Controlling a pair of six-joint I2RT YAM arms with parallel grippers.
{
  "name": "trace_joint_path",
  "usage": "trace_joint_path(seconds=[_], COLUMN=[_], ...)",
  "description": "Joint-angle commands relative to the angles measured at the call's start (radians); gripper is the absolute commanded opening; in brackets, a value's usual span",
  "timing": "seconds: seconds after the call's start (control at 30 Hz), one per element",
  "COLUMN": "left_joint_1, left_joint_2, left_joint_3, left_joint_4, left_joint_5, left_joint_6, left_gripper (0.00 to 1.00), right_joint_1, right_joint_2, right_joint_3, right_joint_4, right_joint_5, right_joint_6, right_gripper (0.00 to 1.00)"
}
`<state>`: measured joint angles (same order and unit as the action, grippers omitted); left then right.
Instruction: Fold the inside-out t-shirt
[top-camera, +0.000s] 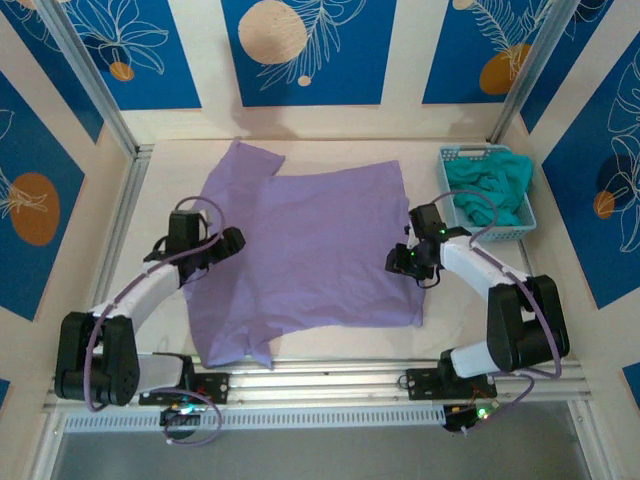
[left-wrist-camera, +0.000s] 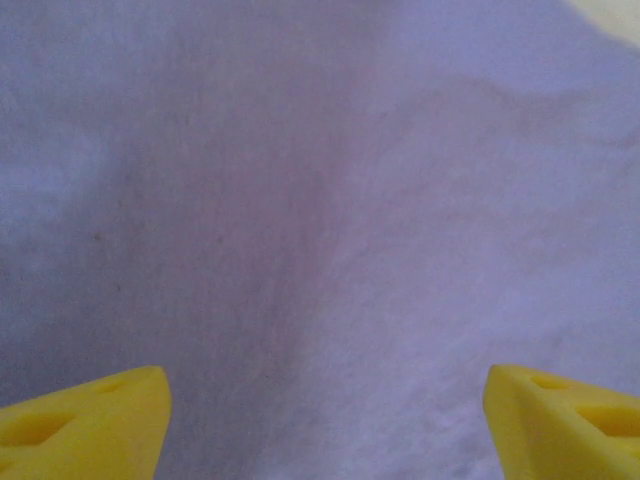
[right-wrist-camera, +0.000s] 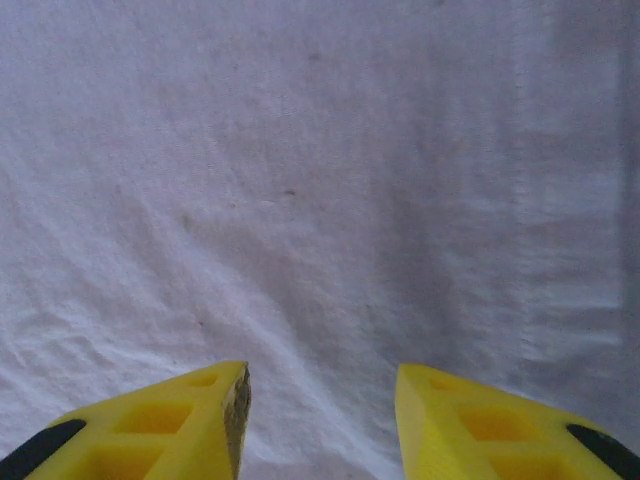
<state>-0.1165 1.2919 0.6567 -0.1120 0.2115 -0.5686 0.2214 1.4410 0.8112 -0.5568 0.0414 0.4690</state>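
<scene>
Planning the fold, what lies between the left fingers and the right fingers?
Flat lavender cloth of the t-shirt, with nothing on it, as the top view shows.

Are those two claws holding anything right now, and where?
Nothing: the left gripper and right gripper both hang open over the purple t-shirt, no cloth pinched.

The left arm (top-camera: 150, 285) rises from its base at the near-left corner of the surface, forearm slanting away and inward, wrist pointing toward the middle. The left fingers (left-wrist-camera: 85, 430) stand wide apart with nothing clamped between them. The right arm (top-camera: 480, 265) is folded at the near-right corner, forearm angled back and leftward. The right fingers (right-wrist-camera: 510, 425) are parted by a narrower gap and grip nothing.
</scene>
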Motion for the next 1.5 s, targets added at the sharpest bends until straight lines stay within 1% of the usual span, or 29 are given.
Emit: trace_joint_path(seconds=[0.0,0.07,0.23,0.27,0.4,0.47,0.57,0.63,0.7,0.8,0.87,0.93,1.0,1.1,1.2,1.27,1.3,1.33,1.37,1.4,1.43,1.47], left_joint_1=[0.0,0.001,0.003,0.002,0.002,0.003,0.006,0.008,0.01,0.007,-0.009,-0.058,-0.144,-0.296,-0.442,-0.534,-0.582,-0.629,-0.676,-0.709,-0.745,-0.78], left_joint_2=[0.068,0.14,0.316,0.347,0.459,0.514,0.574,0.58,0.547,0.427,0.327,0.24,0.173,0.122,0.124,0.161,0.194,0.233,0.276,0.317,0.368,0.418], left_joint_3=[-0.018,-0.001,0.089,0.107,0.198,0.259,0.36,0.415,0.436,0.389,0.319,0.251,0.201,0.152,0.116,0.109,0.114,0.128,0.148,0.168,0.198,0.233], left_joint_4=[0.091,0.128,0.168,0.17,0.158,0.144,0.104,0.067,0.042,0.034,0.055,0.093,0.119,0.17,0.276,0.349,0.383,0.406,0.418,0.426,0.429,0.428], left_joint_5=[0.015,0.024,0.054,0.053,0.055,0.056,0.059,0.058,0.053,0.027,0.018,0.017,0.0,-0.026,-0.025,-0.017,-0.019,-0.019,-0.018,-0.015,-0.016,-0.011], left_joint_6=[0.003,0.001,-0.003,-0.001,0.012,0.016,0.019,0.024,0.032,0.038,0.036,0.061,0.114,0.182,0.247,0.3,0.336,0.379,0.421,0.464,0.512,0.562], left_gripper=[0.82,0.82,0.82,0.82,0.82,0.82,0.82,0.82,0.83,0.83,0.83,0.83,0.83,0.82,0.8,0.8,0.79,0.78,0.78,0.78,0.77,0.78], right_joint_1=[0.007,0.001,-0.028,-0.037,-0.07,-0.087,-0.115,-0.116,-0.107,-0.086,-0.073,-0.076,-0.086,-0.11,-0.117,-0.134,-0.145,-0.161,-0.167,-0.167,-0.166,-0.161], right_joint_2=[0.081,0.152,0.319,0.346,0.411,0.453,0.495,0.455,0.373,0.215,0.11,0.047,0.021,0.049,0.102,0.145,0.173,0.199,0.214,0.212,0.189,0.146], right_joint_3=[0.012,0.056,0.188,0.213,0.313,0.379,0.48,0.496,0.455,0.327,0.22,0.15,0.103,0.082,0.106,0.118,0.127,0.135,0.14,0.144,0.139,0.124], right_joint_4=[0.054,0.063,0.015,0.003,-0.032,-0.046,-0.078,-0.093,-0.101,-0.132,-0.147,-0.16,-0.164,-0.167,-0.162,-0.144,-0.138,-0.135,-0.133,-0.136,-0.134,-0.128], right_joint_5=[-0.059,-0.046,-0.01,-0.013,-0.026,-0.015,-0.03,-0.019,0.021,0.104,0.155,0.178,0.198,0.179,0.187,0.16,0.132,0.107,0.091,0.08,0.069,0.053], right_joint_6=[0.042,0.033,-0.014,-0.02,-0.033,-0.038,-0.049,-0.057,-0.058,-0.041,-0.008,0.025,0.051,0.06,0.047,0.034,0.024,0.015,0.003,-0.003,-0.007,-0.007], right_gripper=[0.43,0.43,0.42,0.37,0.37,0.37,0.37,0.37,0.38,0.41,0.42,0.43,0.44,0.44,0.41,0.35,0.3,0.25,0.15,0.08,0.04,0.02])
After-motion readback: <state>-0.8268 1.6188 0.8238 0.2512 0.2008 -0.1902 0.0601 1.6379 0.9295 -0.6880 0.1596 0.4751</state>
